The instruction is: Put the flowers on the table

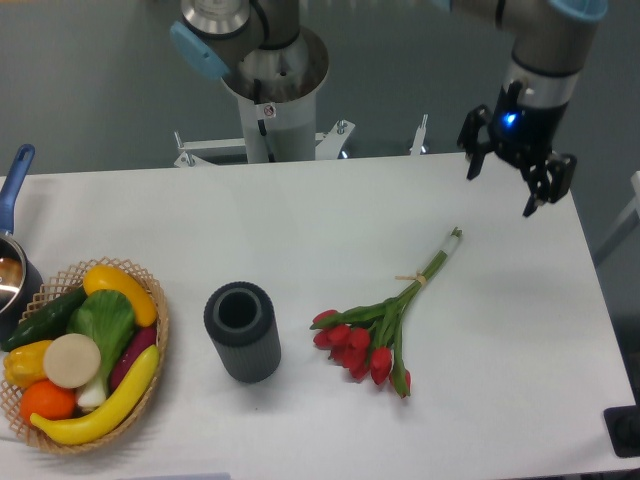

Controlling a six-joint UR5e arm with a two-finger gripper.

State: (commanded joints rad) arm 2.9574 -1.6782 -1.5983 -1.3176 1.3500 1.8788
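You are looking at the flowers (375, 335) lying flat on the table (300, 220), just to the right of the dark grey ribbed cup (242, 331) that is standing upright with its mouth open to the camera. Taking that cup as your mark, the red heads are sitting nearest to it, level with its lower half, and the tied stems are running away from it up and to the right, ending at a pale cut tip well beyond it. That slanted line is the bunch's long axis.

Your gripper (510, 170) is hanging far up and to the right of the cup, over the table's back right edge and past the stem tip, well apart from the bunch. Its fingers are spread apart and are holding nothing. The stem end, not the blooms, is pointing roughly toward it, so the bunch lies down and to the left of the fingers.

Judging from this, the flowers are already resting on the tabletop and the placing looks done. The basket (150, 300) of vegetables is sitting left of the cup, with a blue-handled pan (12, 200) beyond it.
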